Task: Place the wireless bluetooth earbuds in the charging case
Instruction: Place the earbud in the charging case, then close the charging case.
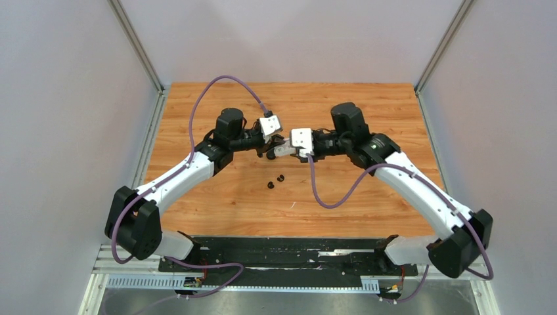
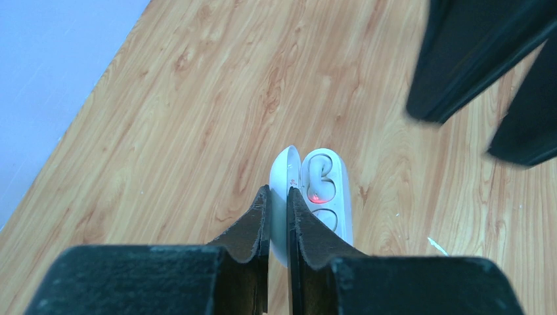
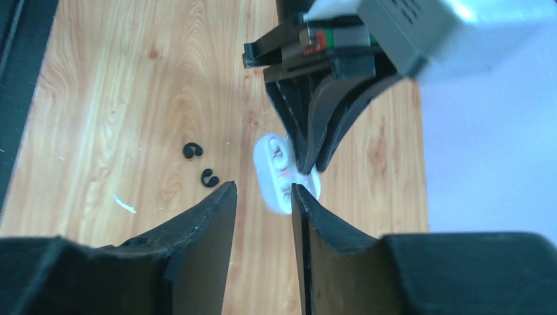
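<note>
Wood-grain surface with a warm orange laminate look, boxed in by plain pale greyish walls: back wall, left wall and right wall. An aluminium post runs up each back corner, the left post and the right post. Along the near edge there's a black mounting plate, with a slotted aluminium rail just below it. Lighting is soft and even.
</note>
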`<state>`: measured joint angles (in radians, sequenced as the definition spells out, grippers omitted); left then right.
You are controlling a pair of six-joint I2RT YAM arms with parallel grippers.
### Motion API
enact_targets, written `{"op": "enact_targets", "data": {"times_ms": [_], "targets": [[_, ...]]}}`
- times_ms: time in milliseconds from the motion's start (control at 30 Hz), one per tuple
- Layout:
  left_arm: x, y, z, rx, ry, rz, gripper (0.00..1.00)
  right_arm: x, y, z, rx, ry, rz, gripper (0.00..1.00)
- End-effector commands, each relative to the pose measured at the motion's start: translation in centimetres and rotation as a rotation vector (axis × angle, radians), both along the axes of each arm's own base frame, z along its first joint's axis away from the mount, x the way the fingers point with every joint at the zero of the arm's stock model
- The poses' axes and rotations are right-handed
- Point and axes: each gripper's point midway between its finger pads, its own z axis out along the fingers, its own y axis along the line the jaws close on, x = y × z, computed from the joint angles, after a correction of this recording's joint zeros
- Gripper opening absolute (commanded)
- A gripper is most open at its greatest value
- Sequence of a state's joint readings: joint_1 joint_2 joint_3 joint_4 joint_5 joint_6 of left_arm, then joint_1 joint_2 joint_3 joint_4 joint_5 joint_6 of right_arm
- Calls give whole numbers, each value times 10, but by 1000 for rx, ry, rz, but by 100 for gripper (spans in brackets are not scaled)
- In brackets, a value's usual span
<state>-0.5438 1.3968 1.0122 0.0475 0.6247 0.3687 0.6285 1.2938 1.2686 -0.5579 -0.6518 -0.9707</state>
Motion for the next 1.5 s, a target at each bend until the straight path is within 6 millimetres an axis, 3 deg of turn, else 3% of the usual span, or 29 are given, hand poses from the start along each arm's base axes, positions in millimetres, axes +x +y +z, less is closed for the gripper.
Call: {"op": "enact_targets", "data": {"times_ms": [0, 133, 233, 533, 633, 1133, 1233, 1467], "targets": [[-2, -3, 21, -37, -66, -11, 0, -2, -21, -2, 80, 153, -132, 42], [-3, -5, 28, -56, -70, -20, 0, 23, -37, -6, 179, 401, -289, 48], [-7, -8, 36, -79, -81, -49, 0, 38, -43, -16, 215, 560, -310, 52], [-7, -12, 57, -132, -88, -53, 0, 26, -16, -17, 264, 804, -11, 54], [-6, -14, 60, -155, -67, -43, 0, 30, -10, -13, 278, 849, 23, 60], [9, -11, 73, -252, -19, 65, 0, 47, -1, -24, 274, 971, 3, 59], [10, -11, 71, -251, -15, 70, 0, 49, 0, -23, 277, 983, 9, 50], [12, -11, 67, -246, -7, 75, 0, 51, 0, -24, 286, 1032, 15, 15]]}}
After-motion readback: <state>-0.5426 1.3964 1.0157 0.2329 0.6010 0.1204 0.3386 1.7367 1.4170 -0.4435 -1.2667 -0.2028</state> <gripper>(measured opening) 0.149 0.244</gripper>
